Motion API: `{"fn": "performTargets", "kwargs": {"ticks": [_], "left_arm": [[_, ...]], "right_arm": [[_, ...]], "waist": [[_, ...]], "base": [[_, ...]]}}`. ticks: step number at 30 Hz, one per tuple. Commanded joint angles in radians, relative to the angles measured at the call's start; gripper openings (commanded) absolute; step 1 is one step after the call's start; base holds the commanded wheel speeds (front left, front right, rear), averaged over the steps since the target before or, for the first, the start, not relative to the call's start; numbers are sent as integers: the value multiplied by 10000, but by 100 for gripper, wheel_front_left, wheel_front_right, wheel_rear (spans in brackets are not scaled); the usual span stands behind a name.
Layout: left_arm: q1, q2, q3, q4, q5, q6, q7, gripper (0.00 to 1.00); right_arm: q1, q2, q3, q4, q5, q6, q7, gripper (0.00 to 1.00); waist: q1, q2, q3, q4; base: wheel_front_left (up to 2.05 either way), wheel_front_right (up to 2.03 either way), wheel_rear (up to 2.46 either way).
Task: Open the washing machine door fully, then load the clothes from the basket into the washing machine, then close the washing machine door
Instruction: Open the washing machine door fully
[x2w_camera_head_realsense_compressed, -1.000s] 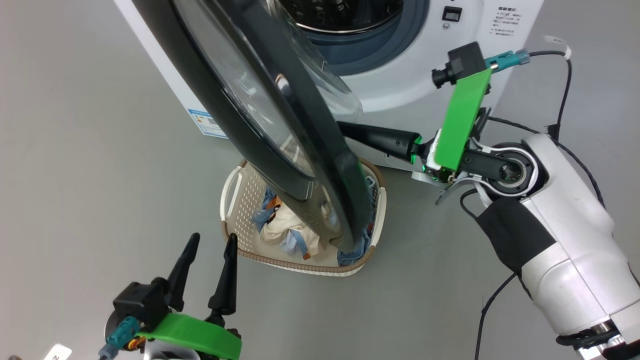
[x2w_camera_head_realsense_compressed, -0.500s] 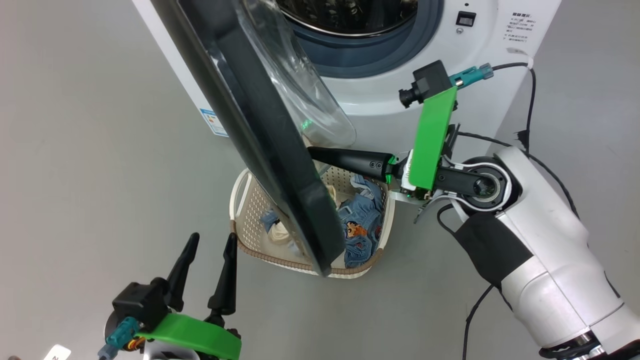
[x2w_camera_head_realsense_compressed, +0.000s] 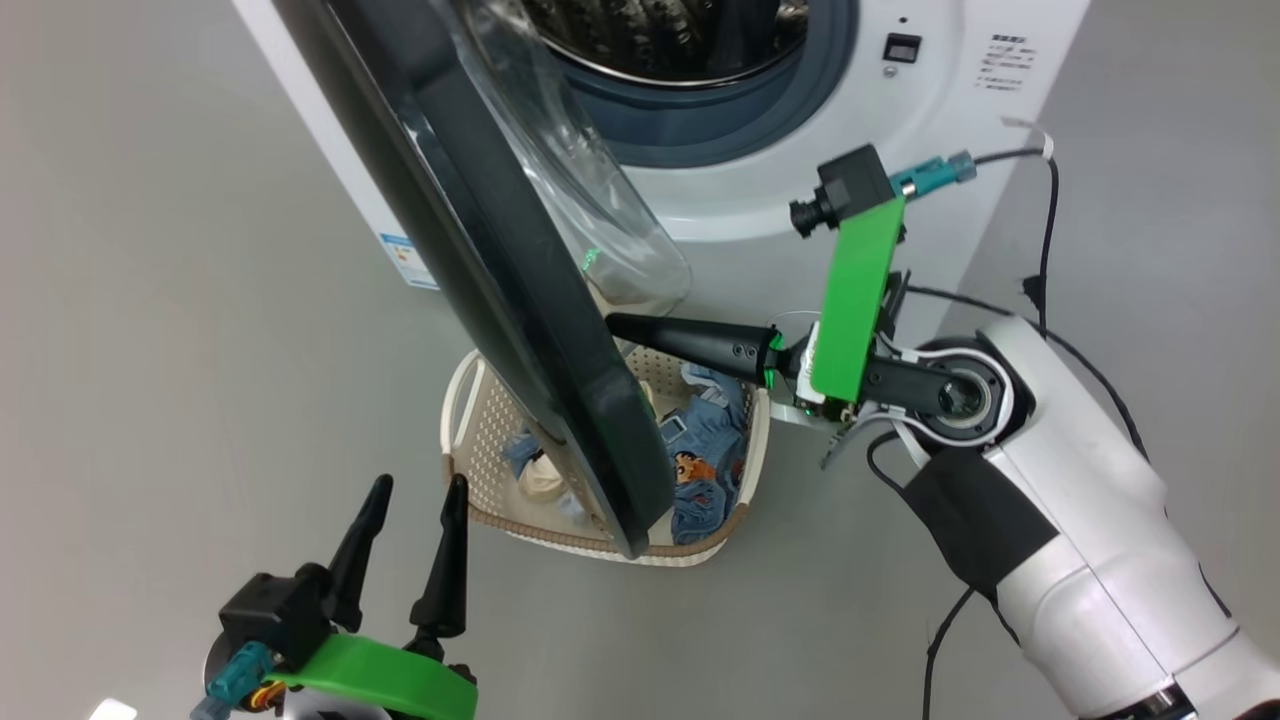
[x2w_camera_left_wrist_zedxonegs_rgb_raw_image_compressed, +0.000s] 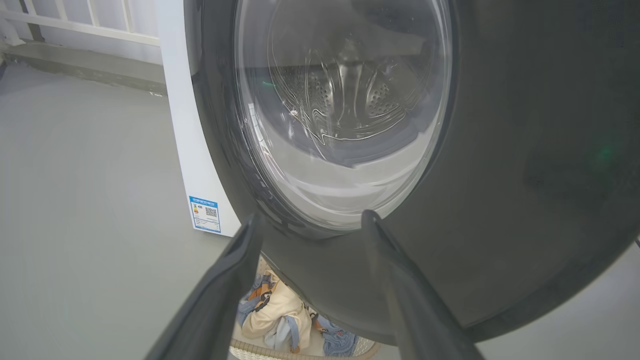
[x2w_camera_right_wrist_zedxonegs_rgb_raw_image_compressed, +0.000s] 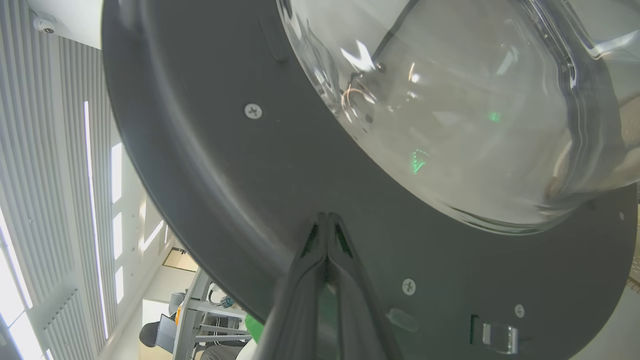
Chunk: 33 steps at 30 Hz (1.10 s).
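Washing machine (x2w_camera_head_realsense_compressed: 800, 190): upper centre of frame.
Door (x2w_camera_head_realsense_compressed: 480, 270): part open, seen edge-on, running from upper left to centre.
Basket (x2w_camera_head_realsense_compressed: 490, 420) with clothes (x2w_camera_head_realsense_compressed: 705, 460): on the floor, lower centre, beneath the door.
Right tool (x2w_camera_head_realsense_compressed: 612, 325): fingers pressed together, empty, tips against the door's inner face.
Left tool (x2w_camera_head_realsense_compressed: 419, 485): fingers spread wide, empty, lower left.

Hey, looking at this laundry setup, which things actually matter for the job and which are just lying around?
For the job: washing machine, washing machine door, partly open, basket, clothes in it, right gripper, shut, tips at the door's inner face, left gripper, open.
Just around: blue label sticker, black cable, white railing.
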Motion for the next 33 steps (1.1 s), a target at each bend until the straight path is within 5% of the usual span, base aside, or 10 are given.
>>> {"fn": "performTargets", "kwargs": {"ticks": [1,3,4,5,33], "left_arm": [[-80,181,390,-201,-13,-15,-65,100],[-70,181,420,-180,-7,-15,-65,100],[-70,181,420,-180,-7,-15,-65,100],[-53,181,478,-164,-33,-15,-65,100],[731,397,1347,-319,38,-16,-65,100]], "right_arm": [[321,169,-17,-339,-35,16,-154,49],[468,81,-93,-390,-40,16,-252,89],[468,81,-93,-390,-40,16,-252,89],[637,-20,-175,-444,-44,16,-362,100],[3766,-1684,-1517,-1440,-367,16,-2600,100]], "waist": [[0,0,-98,-171],[0,0,-157,-298],[0,0,-157,-298],[0,0,-219,-429],[0,0,-966,-2141]], "base": [[0,0,0],[0,0,0],[0,0,0],[0,0,0],[0,0,0]]}}
